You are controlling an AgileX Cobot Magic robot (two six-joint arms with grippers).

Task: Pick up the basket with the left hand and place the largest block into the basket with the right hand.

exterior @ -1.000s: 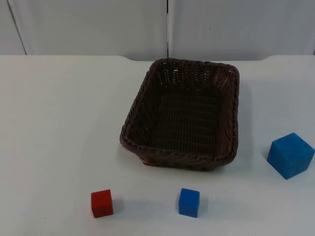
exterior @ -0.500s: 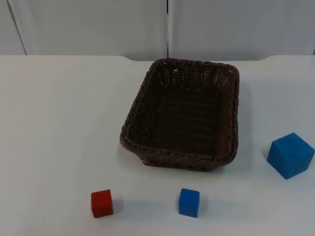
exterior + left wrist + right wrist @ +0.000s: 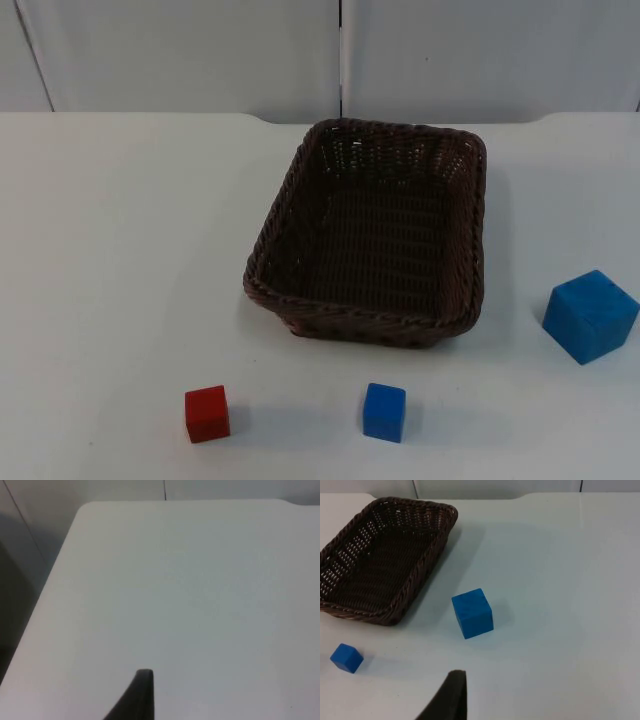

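Basket (image 3: 362, 319) of dark brown wicker stands upright on the white desk (image 3: 120, 250) in the top view, near the middle, its far end close to the grey partition wall (image 3: 200, 50). Nothing lies inside it. The large blue block (image 3: 590, 316) sits on the desk to the right of the basket, apart from it and turned at an angle. In front of the basket lie a small blue block (image 3: 384, 411) and, further left, a red block (image 3: 207, 413) of about the same size, the two well apart.

The left wrist view looks onto bare desk running to the partition wall, with the desk's edge along one side. The left end effector (image 3: 142, 692) hangs above this bare stretch, one black tip in sight; whether it is spread or pressed together I cannot tell.

The right wrist view takes in the basket, the large blue block just beside its nearer long wall without touching it, and the small blue block by the basket's front corner. The right end effector (image 3: 452, 695) hovers over the desk short of the large blue block, holding nothing that can be seen; its state I cannot tell either.
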